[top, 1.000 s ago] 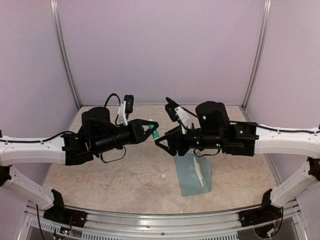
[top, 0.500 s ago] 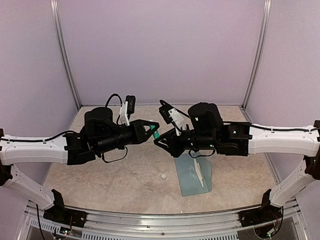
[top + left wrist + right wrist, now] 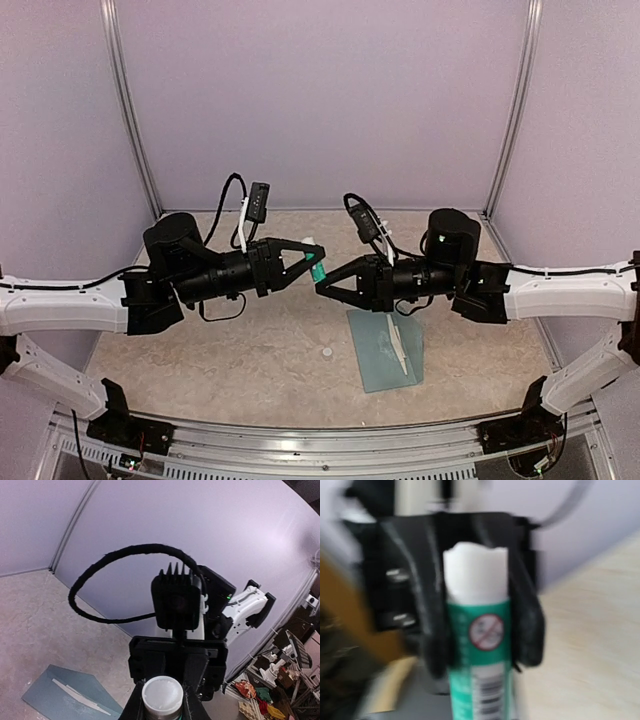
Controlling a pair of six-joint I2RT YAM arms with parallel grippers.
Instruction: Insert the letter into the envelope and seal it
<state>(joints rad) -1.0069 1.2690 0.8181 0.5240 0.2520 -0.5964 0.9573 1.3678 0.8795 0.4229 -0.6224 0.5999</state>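
Observation:
My left gripper is shut on a white-and-green glue stick and holds it high over the table's middle, its bare white end up. The stick also shows in the left wrist view. My right gripper faces it, its tips closed on the stick's lower end. Its own fingers do not show in the blurred right wrist view. The teal envelope lies flat below my right arm and also shows in the left wrist view. A narrow pale strip lies along the envelope. The letter as such is not visible.
A small white cap lies on the beige table left of the envelope. Lilac walls close the back and both sides. A metal rail runs along the near edge.
My right wrist has rolled, and its arm has drawn back to the right, with its tips now closed on the stick. My left arm has risen slightly, still holding the stick.

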